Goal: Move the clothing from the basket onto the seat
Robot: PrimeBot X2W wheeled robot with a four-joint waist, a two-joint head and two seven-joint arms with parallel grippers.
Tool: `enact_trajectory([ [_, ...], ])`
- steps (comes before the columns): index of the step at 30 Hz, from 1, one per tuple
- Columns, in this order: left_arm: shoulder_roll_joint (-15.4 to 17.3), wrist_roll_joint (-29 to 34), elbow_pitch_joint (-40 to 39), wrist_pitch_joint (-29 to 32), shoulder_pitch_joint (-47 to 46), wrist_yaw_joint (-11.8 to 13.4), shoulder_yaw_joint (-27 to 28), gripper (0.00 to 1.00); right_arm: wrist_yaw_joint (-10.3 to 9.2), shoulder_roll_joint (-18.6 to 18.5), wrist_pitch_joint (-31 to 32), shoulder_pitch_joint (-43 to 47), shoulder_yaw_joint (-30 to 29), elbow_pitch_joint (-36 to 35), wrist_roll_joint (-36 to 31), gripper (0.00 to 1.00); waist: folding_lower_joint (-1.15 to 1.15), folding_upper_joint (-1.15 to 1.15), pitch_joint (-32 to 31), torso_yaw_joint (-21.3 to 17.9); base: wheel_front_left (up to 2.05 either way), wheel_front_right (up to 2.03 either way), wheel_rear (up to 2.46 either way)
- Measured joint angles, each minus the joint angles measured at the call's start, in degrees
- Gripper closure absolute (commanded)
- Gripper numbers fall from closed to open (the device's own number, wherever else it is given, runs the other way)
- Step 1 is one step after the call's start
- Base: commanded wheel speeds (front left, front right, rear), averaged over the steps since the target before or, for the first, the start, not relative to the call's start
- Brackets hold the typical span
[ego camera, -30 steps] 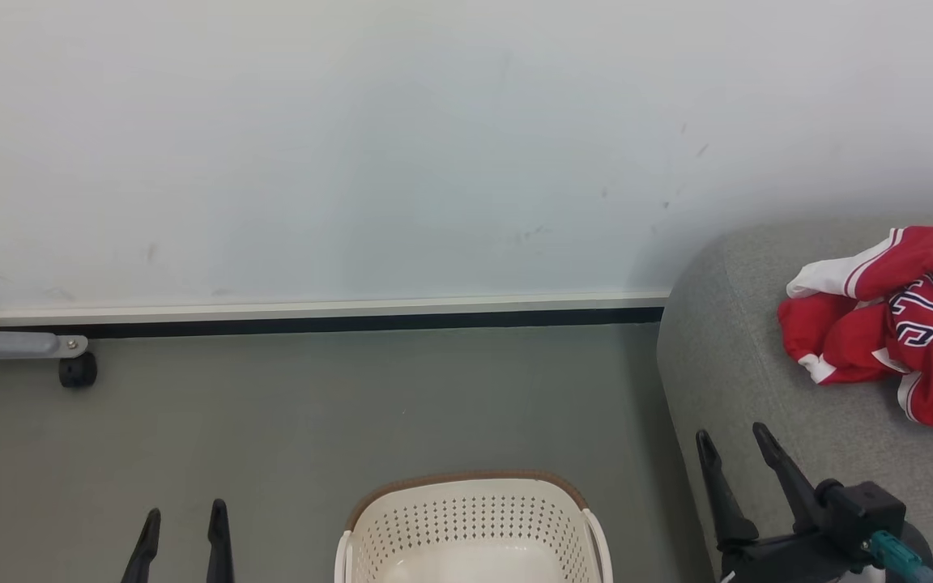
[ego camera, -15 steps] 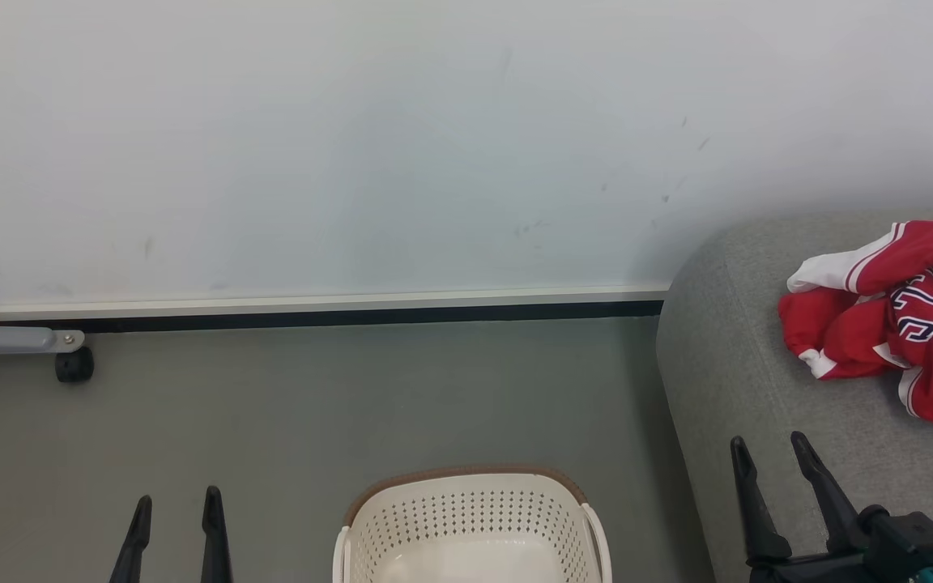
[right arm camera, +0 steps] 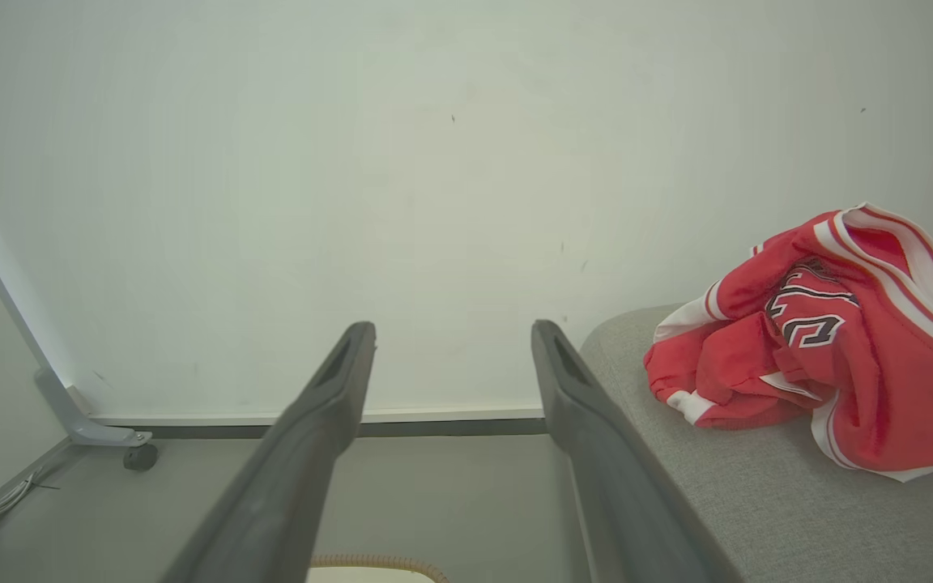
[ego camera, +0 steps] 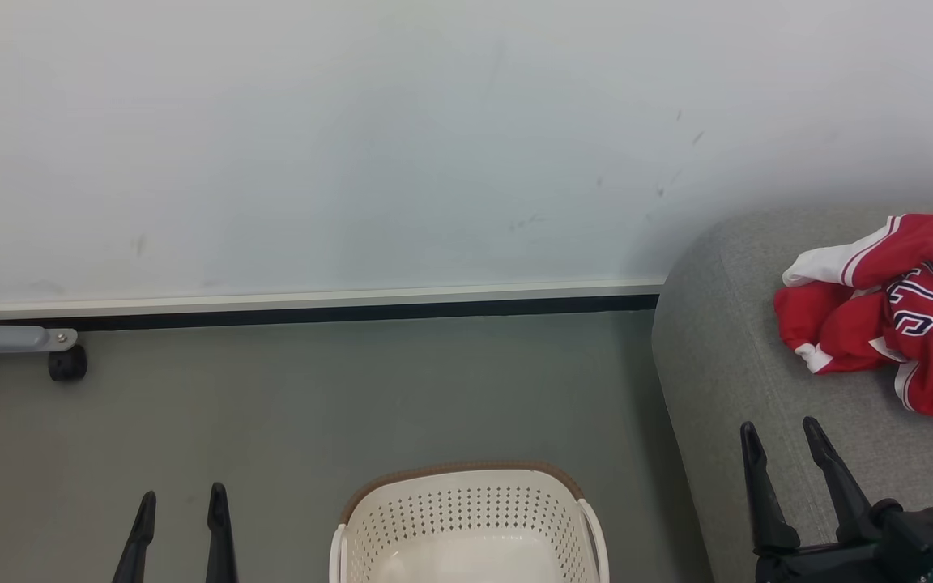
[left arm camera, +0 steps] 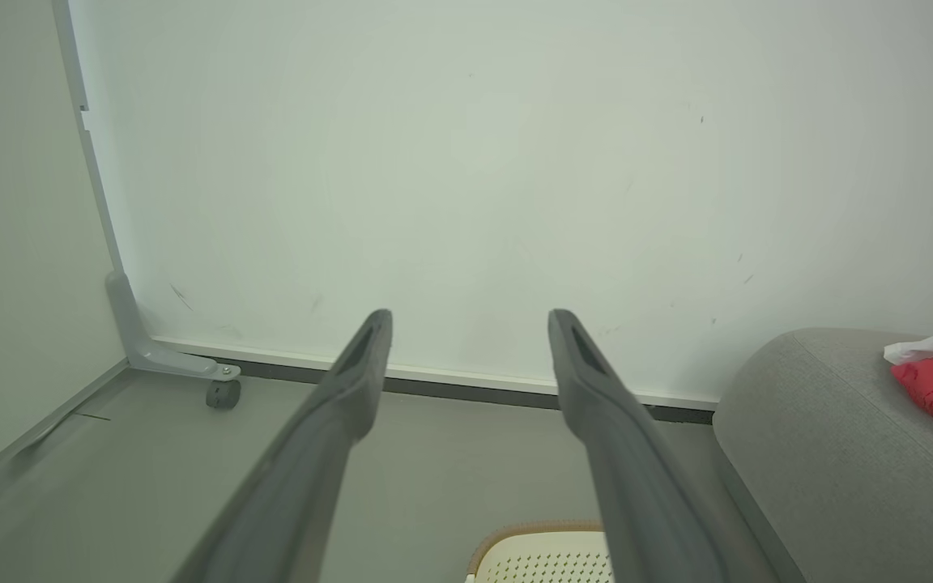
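At far left a black caster wheel sits on the grey floor by the wall. The left gripper hangs over the floor, its 2 fingers spread and holding nothing. The cream basket stands on the floor at bottom centre. Over the grey seat, the right gripper is likewise spread and empty. The red clothing lies crumpled on the seat, apart from the fingers.

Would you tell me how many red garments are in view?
1 distinguishable: the clothing lies crumpled on the seat; a second may be bundled within. None shows in the basket.
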Motion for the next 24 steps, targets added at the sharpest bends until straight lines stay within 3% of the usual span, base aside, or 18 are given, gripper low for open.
enact_trajectory([
  [17, -0.3, 0.4, 0.0, 0.0, -0.2, 0.0, -0.3, 0.0, -0.01, 0.5, 0.0, 0.5, -1.3, -1.3, -1.2, 0.0, 0.0, 0.0, 0.3, 0.2, 0.0, 0.0, 0.0],
  [18, -0.4, 0.4, 0.1, 0.0, -0.1, 0.0, -0.3, 1.0, 0.0, 0.6, 0.1, 0.5, -1.3, -1.2, -1.2, 1.0, 0.0, 0.0, 0.3, 0.2, 0.0, 0.0, 0.0],
  [24, -1.3, -0.1, 3.5, 0.5, 0.8, -0.1, -0.8, 1.0, 0.08, 2.1, 0.3, 2.5, -0.7, 2.3, -0.8, 1.0, 0.0, 0.0, 0.3, 0.2, 0.0, 0.0, 0.0],
])
